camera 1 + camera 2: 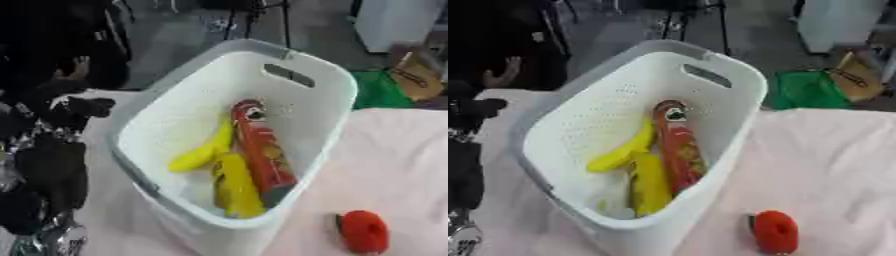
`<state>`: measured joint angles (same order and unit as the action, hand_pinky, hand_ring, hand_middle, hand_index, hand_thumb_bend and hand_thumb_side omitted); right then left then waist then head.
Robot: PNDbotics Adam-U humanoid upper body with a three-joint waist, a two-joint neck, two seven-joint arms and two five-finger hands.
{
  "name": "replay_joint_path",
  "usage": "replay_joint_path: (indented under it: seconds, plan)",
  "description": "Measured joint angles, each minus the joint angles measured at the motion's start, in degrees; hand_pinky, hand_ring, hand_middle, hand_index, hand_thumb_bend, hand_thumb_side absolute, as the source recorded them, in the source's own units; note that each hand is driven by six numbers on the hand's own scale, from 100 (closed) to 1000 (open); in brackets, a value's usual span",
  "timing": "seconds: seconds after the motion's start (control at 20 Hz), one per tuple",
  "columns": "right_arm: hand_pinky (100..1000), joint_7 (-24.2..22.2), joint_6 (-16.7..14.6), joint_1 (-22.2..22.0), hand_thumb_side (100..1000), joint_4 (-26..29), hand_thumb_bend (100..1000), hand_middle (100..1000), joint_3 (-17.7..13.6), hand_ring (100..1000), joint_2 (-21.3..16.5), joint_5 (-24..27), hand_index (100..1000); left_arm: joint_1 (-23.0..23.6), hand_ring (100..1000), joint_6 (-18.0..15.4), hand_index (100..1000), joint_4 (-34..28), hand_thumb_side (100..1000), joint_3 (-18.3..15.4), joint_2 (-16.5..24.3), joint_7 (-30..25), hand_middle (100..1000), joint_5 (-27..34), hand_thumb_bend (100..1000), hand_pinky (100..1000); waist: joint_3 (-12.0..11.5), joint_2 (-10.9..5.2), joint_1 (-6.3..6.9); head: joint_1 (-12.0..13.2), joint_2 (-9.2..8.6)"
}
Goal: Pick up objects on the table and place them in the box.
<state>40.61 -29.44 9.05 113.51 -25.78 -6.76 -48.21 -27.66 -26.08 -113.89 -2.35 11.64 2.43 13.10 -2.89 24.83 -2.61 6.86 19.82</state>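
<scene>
In the left eye view I see the white basket (328,107) standing on the pink table (402,165). Inside lie a banana (203,154), a yellow packet (236,187) and a long red packet (261,147). A red object (365,231) rests on the cloth just beside the basket. My left hand (48,170) hangs at the basket's left; I cannot tell its fingers.

In the right eye view my left arm shows only at the edge, and my right hand appears nowhere.
</scene>
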Motion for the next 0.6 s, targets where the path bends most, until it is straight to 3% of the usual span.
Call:
replay_joint_path:
  seconds: [0.55,0.6]
  plan:
    - [770,0.00,0.00,-0.07,718,0.00,100,676,0.04,681,-0.12,0.00,784,-0.01,535,-0.87,722,0.00,934,0.01,0.00,1.22,638,0.49,100,666,-0.11,0.25,0.04,0.30,0.01]
    - [781,0.01,0.01,-0.38,738,0.00,100,707,0.08,736,-0.41,-0.02,809,-0.01,560,-0.90,734,0.00,937,0.01,0.00,1.41,663,0.49,100,680,-0.07,0.25,0.04,0.49,0.14]
